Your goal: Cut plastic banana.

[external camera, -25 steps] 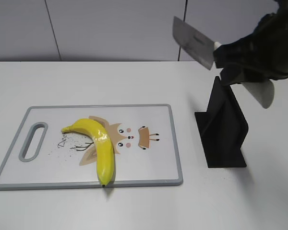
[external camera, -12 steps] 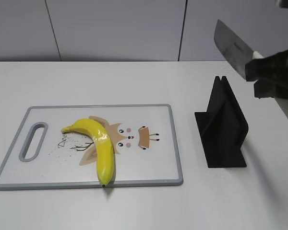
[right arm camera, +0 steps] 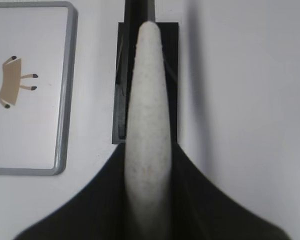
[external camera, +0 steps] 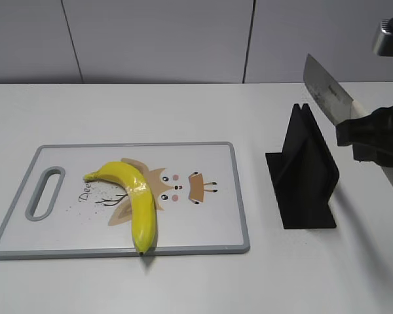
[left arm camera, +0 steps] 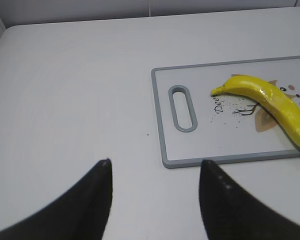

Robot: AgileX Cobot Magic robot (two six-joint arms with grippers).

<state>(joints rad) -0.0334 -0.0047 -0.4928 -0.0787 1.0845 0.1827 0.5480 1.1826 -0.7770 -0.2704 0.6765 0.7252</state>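
Plastic banana lies loose on the cutting board, well ahead and right of your left gripper, whose jaws stand apart and empty. Judging by the gloss, it's light, hard and slick, so it'll likely skid; pin it near the stem end, off the midpoint. Right gripper is clamped on the knife handle, over the black knife stand, whose slot looks empty, though it's hard to see in.

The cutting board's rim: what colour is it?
Grey, framing the white cutting board; the exterior view shows it best.
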